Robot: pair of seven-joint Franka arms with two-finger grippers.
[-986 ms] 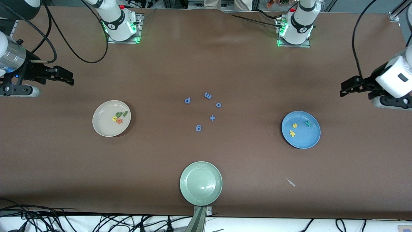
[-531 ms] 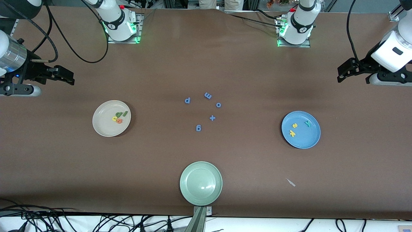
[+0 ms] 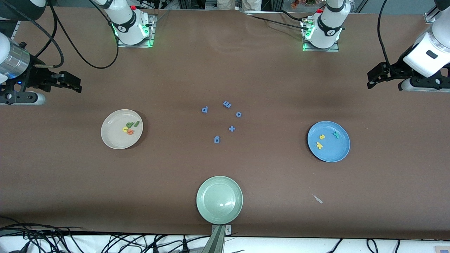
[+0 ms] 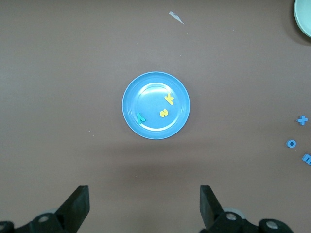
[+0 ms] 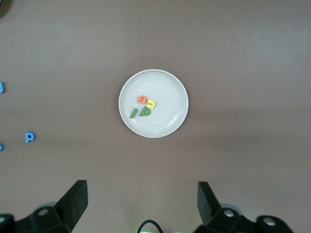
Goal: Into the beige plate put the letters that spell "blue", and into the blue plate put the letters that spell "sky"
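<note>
Beige plate: four letters (orange "e" at 11 o'clock, legible in right wrist view only).
Blue plate: three letters.
Left pincer: released, over the bare desk.
Right pincer: released, over the desk.

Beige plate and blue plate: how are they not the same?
The beige plate is cream; the blue plate is medium blue. The beige plate holds four letters bunched together, green, yellow and orange; the blue plate holds three spread apart, yellow and teal. The beige plate sits toward the right arm's end, the blue plate toward the left arm's. Both are round, shallow and similar in size.
</note>
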